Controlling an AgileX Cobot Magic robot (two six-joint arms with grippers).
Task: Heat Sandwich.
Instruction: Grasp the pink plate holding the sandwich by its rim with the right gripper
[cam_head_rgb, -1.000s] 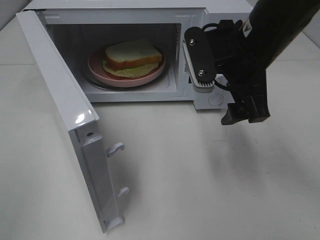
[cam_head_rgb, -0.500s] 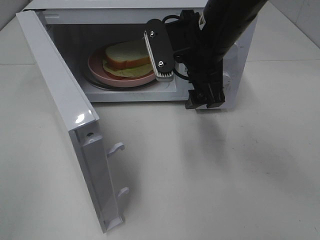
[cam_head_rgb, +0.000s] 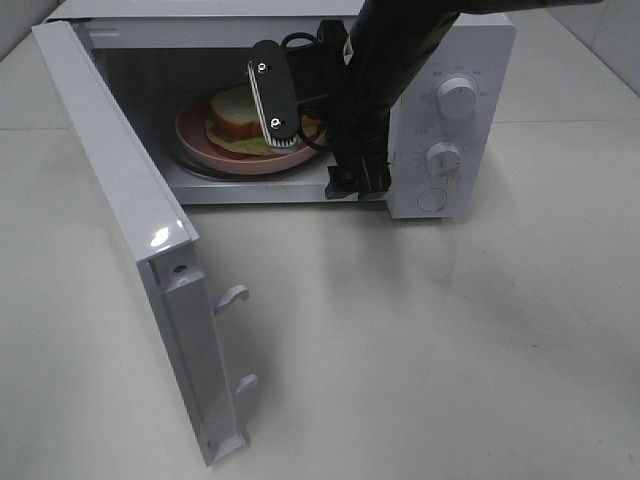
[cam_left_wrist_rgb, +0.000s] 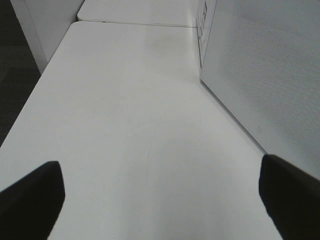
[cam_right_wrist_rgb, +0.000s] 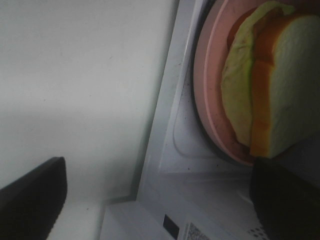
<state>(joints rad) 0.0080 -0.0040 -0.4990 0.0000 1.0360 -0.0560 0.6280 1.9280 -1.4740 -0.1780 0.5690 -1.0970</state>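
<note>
A: Where was the sandwich (cam_head_rgb: 233, 108)?

B: On a round pink plate (cam_head_rgb: 200, 146) inside the microwave (cam_head_rgb: 470, 40), toward the far left of the table (cam_head_rgb: 450, 350). It was square white bread with an orange-brown crust, and green and orange-pink filling showed at the edge.

A: And the tools?

B: The right gripper (cam_head_rgb: 357, 183) hung at the near right of the oven's mouth with its black jaws spread wide, holding nothing and clear of the plate. The left gripper (cam_left_wrist_rgb: 160, 197) was likewise spread and empty, low over bare tabletop beside the oven's outer wall.

A: What of the oven itself?

B: It was a boxy, glossy white shell. Its door (cam_head_rgb: 130, 230) was swung out to the near left, with two white hooks (cam_head_rgb: 230, 297) on its free edge. Two round knobs (cam_head_rgb: 457, 98) sat on the right-hand panel. The side wall was covered in fine dots.

A: The surface and the room?

B: The table was smooth, matte and off-white, with a seam where a second top met it at the far end. Beyond the left edge lay a dark floor (cam_left_wrist_rgb: 15, 75).
</note>
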